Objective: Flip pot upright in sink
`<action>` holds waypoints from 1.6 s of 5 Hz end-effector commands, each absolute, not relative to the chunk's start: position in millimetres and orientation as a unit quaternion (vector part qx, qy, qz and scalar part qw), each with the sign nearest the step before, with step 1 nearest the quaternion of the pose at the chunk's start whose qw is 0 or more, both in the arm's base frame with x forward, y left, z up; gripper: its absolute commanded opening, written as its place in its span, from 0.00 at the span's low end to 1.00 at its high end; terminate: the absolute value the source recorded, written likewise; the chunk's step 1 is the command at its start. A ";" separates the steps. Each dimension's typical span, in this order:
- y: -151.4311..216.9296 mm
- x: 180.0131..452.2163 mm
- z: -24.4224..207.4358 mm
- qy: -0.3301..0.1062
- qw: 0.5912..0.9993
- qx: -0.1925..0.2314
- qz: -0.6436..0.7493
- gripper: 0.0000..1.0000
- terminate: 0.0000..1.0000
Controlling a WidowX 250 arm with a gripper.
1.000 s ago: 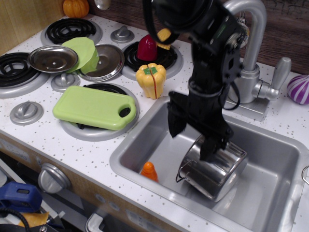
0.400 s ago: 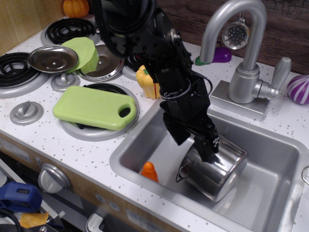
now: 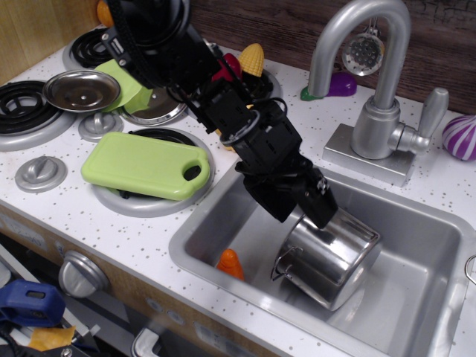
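Pot: I've got the steel pot (image 3: 332, 258) lying tilted in the sink (image 3: 416, 312), open mouth to the left, a wire loop handle showing at its lower left.
End effector: my end effector (image 3: 301, 201) is low over the basin, black fingers spread apart, the near one touching the pot's upper rim. Nothing is clamped that I can see.
Arm: it reaches in from the upper left, crossing the stove.
Sink extras: an orange toy (image 3: 231, 262) sits by the near wall, left of the pot.
Bench: the green cutting board (image 3: 145, 164) lies on a burner, with the faucet (image 3: 375, 82) behind the basin.
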State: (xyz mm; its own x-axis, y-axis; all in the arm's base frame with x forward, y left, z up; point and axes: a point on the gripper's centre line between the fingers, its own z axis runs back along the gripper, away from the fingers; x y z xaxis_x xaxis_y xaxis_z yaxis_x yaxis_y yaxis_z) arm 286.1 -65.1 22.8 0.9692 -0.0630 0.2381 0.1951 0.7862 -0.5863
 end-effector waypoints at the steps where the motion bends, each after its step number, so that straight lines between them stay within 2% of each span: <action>1: -76.4 290.0 27.0 -0.105 0.935 -0.338 -0.037 1.00 0.00; 2: -75.9 289.2 24.1 -0.114 0.926 -0.359 -0.036 1.00 0.00; 4: -93.8 288.9 17.6 -0.135 0.918 -0.372 -0.005 1.00 0.00; 5: -92.4 290.1 21.0 -0.135 0.911 -0.390 0.004 0.00 0.00; 8: -91.2 290.5 22.8 -0.144 0.905 -0.399 0.011 0.00 0.00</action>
State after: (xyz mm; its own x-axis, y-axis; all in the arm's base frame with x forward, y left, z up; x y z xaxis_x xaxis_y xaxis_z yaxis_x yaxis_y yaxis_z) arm 285.5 -100.6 13.5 0.9730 0.1259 0.1935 0.0320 0.7567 -0.6530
